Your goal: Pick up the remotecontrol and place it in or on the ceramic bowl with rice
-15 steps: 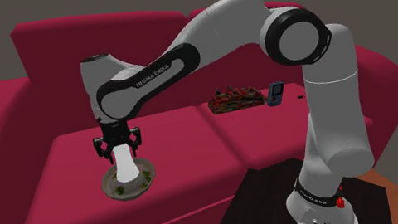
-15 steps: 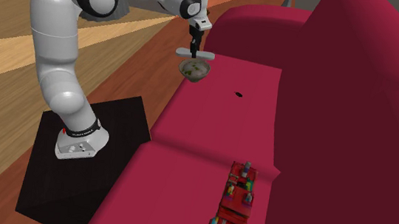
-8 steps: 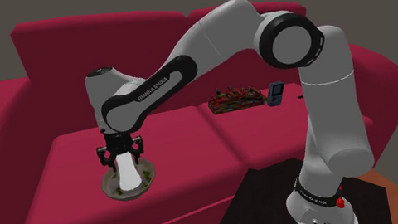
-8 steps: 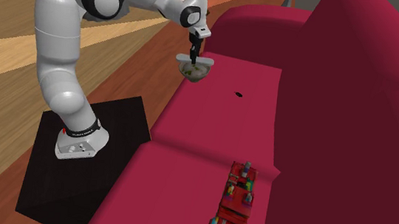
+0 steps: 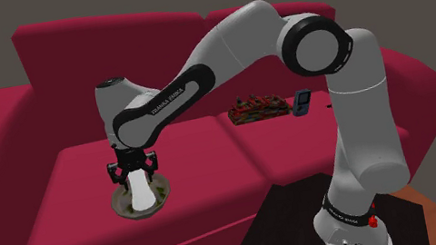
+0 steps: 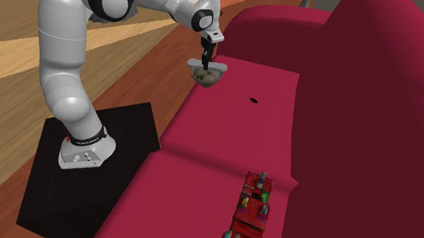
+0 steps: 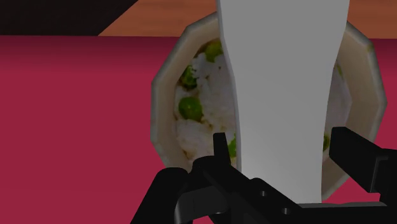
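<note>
A plain white remote control (image 5: 139,192) is held level in my gripper (image 5: 132,171), across the top of the bowl of rice (image 5: 118,202). The bowl is pale, with white rice and green peas, and stands on the red sofa's seat near its front edge. In the wrist view the remote control (image 7: 280,89) sits clasped between the two black fingers (image 7: 357,159) of my gripper (image 7: 280,162), covering much of the bowl (image 7: 159,108). In the second exterior view the gripper (image 6: 206,49) hovers right over the bowl (image 6: 209,76).
The red sofa (image 5: 213,159) has a high back and arms. A red toy with coloured parts (image 5: 255,108) (image 6: 249,220) and a small dark blue object (image 5: 301,103) lie on the far cushion. My black stand (image 5: 309,230) sits on the wooden floor (image 6: 17,81).
The gripper has come down with the white remote control, which has sunk from above the bowl to about its rim. Most of that drop happened in the first half second.
</note>
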`<state>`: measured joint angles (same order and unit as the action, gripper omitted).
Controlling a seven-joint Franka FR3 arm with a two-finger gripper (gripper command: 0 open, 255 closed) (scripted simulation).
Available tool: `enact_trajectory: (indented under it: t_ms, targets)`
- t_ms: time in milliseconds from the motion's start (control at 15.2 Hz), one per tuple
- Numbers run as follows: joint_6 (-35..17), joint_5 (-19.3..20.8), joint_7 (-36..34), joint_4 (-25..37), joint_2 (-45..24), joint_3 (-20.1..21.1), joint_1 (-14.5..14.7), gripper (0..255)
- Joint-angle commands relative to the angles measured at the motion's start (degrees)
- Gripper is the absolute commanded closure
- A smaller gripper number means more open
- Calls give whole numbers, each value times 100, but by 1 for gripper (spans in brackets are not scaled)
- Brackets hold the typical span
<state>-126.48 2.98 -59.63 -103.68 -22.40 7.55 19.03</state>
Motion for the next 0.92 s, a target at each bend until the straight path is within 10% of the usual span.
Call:
enact_trajectory:
  t_ms: [0, 66, 858]
  targets:
    - [-1, 0, 0, 1, 1, 0, 0, 255]
    - [-1, 0, 0, 1, 1, 0, 0, 0]
    - [608, -58, 38, 281, 333, 24, -20, 0]
